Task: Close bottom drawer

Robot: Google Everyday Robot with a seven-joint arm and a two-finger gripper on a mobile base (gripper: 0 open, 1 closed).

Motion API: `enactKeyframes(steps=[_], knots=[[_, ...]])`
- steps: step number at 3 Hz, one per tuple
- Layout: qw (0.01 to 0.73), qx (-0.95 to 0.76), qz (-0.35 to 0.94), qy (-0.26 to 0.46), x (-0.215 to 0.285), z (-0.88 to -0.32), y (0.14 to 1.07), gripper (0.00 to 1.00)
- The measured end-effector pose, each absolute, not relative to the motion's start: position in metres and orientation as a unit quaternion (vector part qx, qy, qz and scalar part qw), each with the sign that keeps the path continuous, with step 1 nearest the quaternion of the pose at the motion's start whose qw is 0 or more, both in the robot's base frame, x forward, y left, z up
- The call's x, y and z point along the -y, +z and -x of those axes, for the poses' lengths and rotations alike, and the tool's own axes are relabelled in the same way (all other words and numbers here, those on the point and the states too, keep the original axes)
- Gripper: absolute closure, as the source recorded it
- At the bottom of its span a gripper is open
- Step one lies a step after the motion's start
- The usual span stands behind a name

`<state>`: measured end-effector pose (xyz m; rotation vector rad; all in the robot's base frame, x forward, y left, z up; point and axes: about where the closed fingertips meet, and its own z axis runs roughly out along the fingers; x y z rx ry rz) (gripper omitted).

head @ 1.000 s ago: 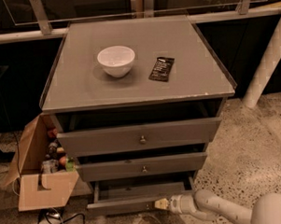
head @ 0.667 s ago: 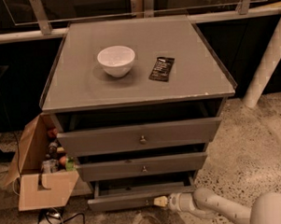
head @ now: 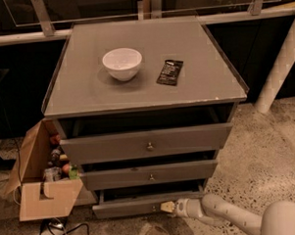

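The bottom drawer (head: 123, 208) sits at the foot of the cabinet (head: 87, 92), pulled partly out beneath the middle drawer (head: 116, 178). The gripper (head: 167, 207) is low at its front panel, just right of the knob (head: 153, 207); it is pressed together. A bowl (head: 122, 63) and packet (head: 170, 72) lie on top, and a cardboard box (head: 43, 197) stands to the cabinet's left.

Dim, warm light from overhead — the cabinet top (head: 87, 92) glows softly, the bowl (head: 122, 63) throws a faint shadow, 3 drawer recesses (head: 138, 122) go black. The gripper (head: 167, 207), at the bottom drawer (head: 127, 207), sits in murk.
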<state>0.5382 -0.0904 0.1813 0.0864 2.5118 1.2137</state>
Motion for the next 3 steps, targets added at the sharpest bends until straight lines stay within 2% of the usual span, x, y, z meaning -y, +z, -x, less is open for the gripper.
enactKeyframes(steps=[3], knots=[[0.190, -0.883, -0.039, 0.427, 0.089, -0.563, 0.182, 1.00]])
